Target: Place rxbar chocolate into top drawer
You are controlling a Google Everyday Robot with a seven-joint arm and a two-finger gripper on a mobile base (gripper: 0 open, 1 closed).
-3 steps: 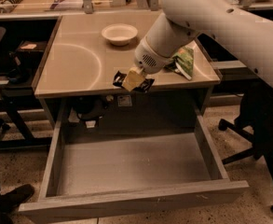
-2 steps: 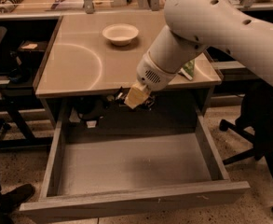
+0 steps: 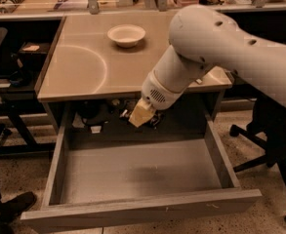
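Observation:
The top drawer [image 3: 132, 212] is pulled fully open under the tan table [image 3: 79, 67], and its flat grey bottom is bare. My gripper [image 3: 141, 114] hangs just under the table's front edge, above the back of the drawer. Its tan fingers are pressed together on a small dark flat piece, the rxbar chocolate [image 3: 125, 114]. The bar sticks out to either side of the fingers and is hard to pick out against the dark space behind.
A white bowl [image 3: 126, 35] stands on the table at the back. My bulky white arm [image 3: 215, 52] covers the table's right part. A black office chair [image 3: 274, 145] stands to the right of the drawer. A dark desk and chair [image 3: 6, 82] are on the left.
My gripper has moved from over the table's front edge forward and down with the bar, to below the tabletop and over the back of the open drawer.

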